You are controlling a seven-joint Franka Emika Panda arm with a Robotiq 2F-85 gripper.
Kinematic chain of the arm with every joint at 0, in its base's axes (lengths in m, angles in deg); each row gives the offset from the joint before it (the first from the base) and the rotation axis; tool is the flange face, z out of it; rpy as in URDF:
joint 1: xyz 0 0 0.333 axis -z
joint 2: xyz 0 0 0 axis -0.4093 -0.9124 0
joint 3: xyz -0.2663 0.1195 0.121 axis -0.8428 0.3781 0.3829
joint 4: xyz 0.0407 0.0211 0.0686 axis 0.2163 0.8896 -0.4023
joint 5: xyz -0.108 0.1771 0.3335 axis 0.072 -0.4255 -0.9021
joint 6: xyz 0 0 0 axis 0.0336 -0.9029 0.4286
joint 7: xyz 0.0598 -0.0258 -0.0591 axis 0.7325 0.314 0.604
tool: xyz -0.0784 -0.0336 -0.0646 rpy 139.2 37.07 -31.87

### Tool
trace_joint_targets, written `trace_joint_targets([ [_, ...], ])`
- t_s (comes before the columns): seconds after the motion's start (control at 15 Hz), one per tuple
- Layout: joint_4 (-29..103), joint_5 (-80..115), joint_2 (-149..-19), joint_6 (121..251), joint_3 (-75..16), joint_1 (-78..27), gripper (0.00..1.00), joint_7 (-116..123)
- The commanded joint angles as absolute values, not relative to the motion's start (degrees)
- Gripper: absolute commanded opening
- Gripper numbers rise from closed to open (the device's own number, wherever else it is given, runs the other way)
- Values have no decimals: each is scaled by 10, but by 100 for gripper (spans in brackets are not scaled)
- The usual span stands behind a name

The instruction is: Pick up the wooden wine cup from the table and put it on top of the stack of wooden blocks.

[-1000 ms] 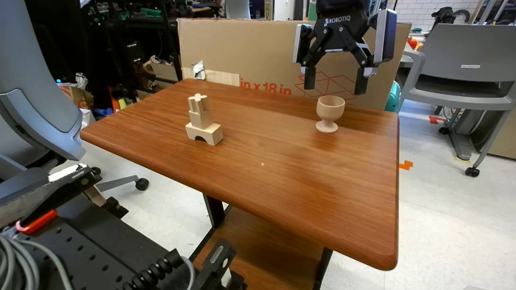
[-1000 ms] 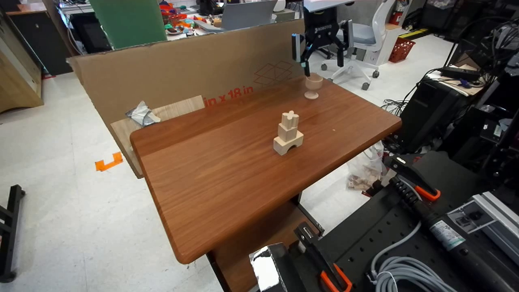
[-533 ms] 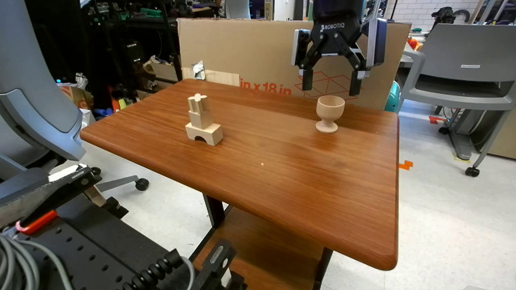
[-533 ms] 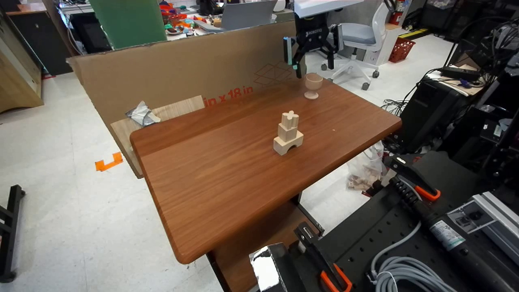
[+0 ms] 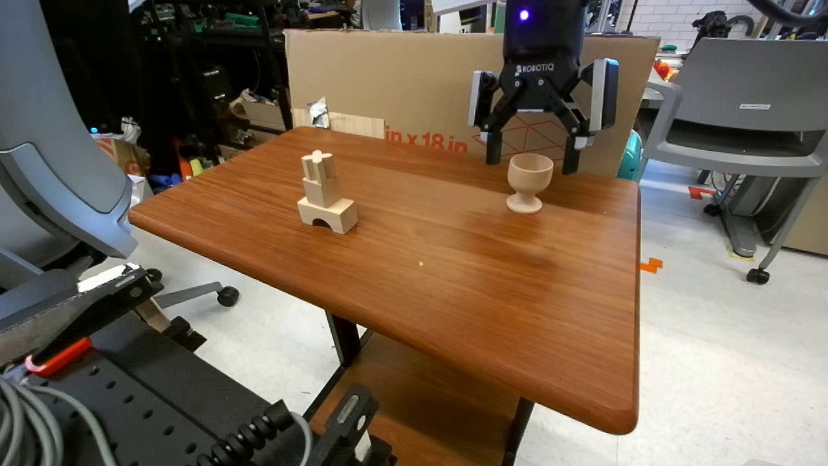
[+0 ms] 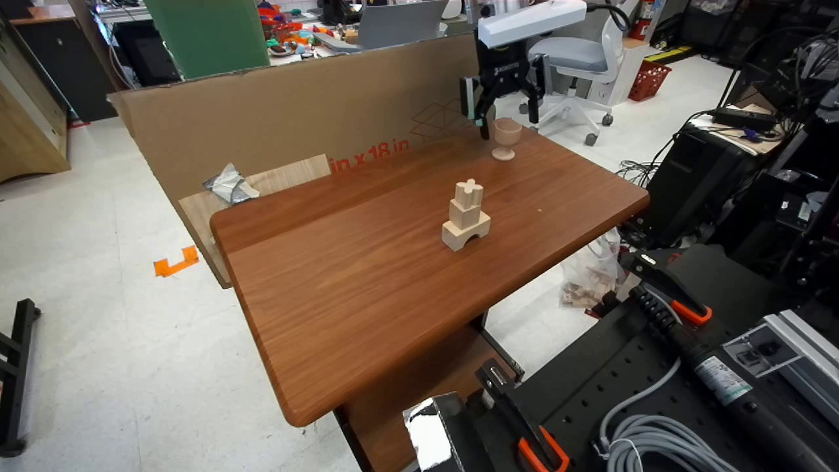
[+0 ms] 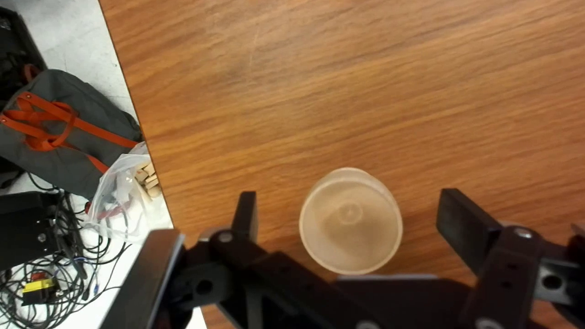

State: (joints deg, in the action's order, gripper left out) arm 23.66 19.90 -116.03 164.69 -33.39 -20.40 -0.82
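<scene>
One wooden goblet (image 7: 351,224) sits under my claw (image 5: 532,166), roughly centred between its spread fingers (image 7: 247,212); I should descend straight, then squeeze the bowl (image 5: 530,173) evenly before lifting.

this is looking like a robotics lab. in an exterior view, a gripper (image 6: 508,124) is hanging at one o'clock, coiled cable (image 6: 662,427) is lying toward five.

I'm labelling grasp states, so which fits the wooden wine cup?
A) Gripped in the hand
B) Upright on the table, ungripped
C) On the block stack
B: the wooden wine cup stands on its base on the table, and the open hand leaves gaps beside it.
</scene>
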Motion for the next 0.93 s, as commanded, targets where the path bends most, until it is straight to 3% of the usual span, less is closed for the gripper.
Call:
trace_joint_targets([
  [0.0,194,212,-1186,1611,-338,-206,74,2],
  [0.4,192,208,-1178,1591,-335,-206,29,1],
  [0.87,302,207,-1083,1638,-330,-212,29,4],
])
